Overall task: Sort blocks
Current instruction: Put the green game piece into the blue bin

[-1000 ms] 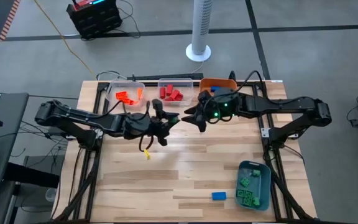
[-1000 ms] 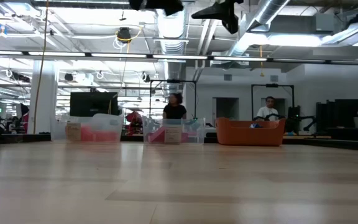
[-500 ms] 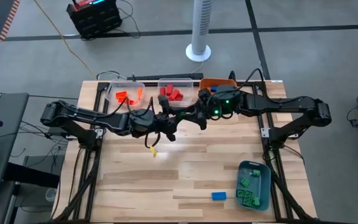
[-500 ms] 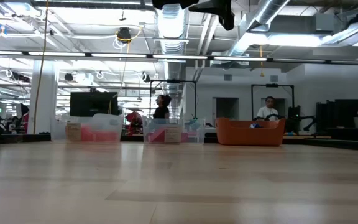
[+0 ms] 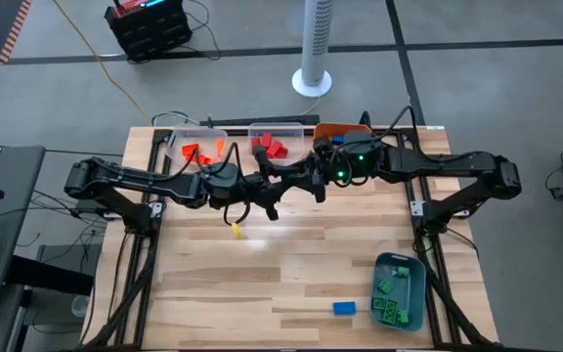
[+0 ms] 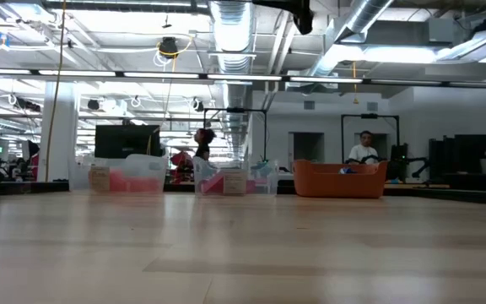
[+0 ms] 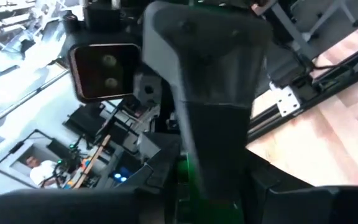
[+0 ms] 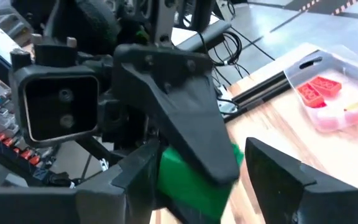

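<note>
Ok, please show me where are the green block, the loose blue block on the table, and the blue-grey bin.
green block (image 8: 188, 180), right wrist view, its visible side face.
blue block (image 5: 344, 308), high view, its top.
blue-grey bin (image 5: 419, 290), high view, its right rim.

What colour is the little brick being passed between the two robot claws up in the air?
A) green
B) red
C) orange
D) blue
A: the right wrist view shows a green block pinched in the left gripper, with the right gripper's own fingers spread on either side of it; the two grippers meet above the middle of the table.
</note>
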